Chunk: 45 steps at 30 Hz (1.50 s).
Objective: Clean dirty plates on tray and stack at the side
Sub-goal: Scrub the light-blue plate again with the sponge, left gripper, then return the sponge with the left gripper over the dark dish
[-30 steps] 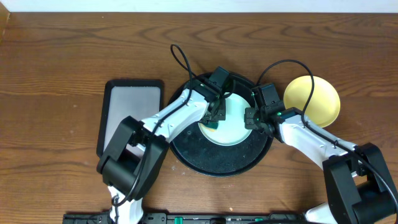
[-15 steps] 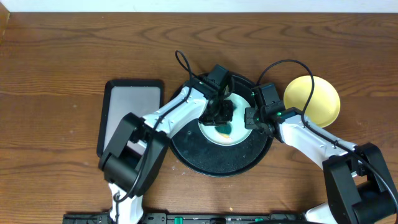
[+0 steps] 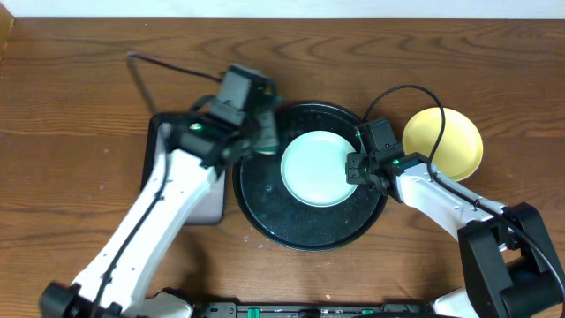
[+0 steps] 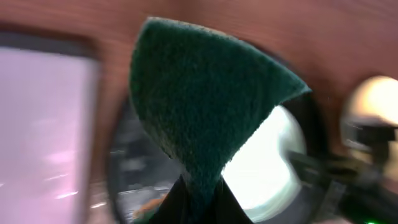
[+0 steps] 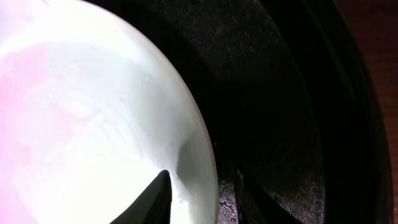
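Brown wooden tabletop fills the overhead view, with a pale strip along its far edge. Near the middle lies the round black tray, and one mint plate rests flat inside it, a little toward the far right part of the tray. To the right of the tray, on the bare wood and just beside its rim, sits the yellow plate.

At the left side there is a rectangular tray with a black rim; the left arm covers most of it. The left claw is pressed together on the lower corner of a dark green sponge, which stands up from the fingers like a fan. This claw hangs over the far left rim of the round tray, apart from the mint plate, and it looks blurred in the overhead view.

The right claw is at the right edge of the mint plate. In the right wrist view one finger lies on the inner face of the plate and the other is outside the rim — so the claw straddles the plate's edge. A faint pink tint shows on the left part of the plate in that close view.
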Each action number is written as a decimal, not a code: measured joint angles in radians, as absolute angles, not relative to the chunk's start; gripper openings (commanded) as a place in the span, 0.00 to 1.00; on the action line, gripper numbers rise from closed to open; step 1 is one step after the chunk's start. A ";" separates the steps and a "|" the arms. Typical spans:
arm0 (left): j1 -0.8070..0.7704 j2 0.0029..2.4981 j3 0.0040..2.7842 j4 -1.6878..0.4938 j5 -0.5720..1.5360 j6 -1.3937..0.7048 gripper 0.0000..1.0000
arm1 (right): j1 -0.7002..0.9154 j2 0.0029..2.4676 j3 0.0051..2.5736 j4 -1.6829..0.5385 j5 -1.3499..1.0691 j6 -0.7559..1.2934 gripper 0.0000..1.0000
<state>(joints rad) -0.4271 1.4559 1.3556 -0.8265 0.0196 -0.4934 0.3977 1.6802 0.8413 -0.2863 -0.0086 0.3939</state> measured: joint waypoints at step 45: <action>0.000 1.380 1.334 -1.093 -0.201 -0.339 0.07 | 0.439 1.629 0.995 -0.306 -0.004 0.431 0.02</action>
<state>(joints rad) -0.0002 1.3800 1.3338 -1.0935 -0.2012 -0.3393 0.4389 1.6291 0.9951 -0.3058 -0.0044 0.4313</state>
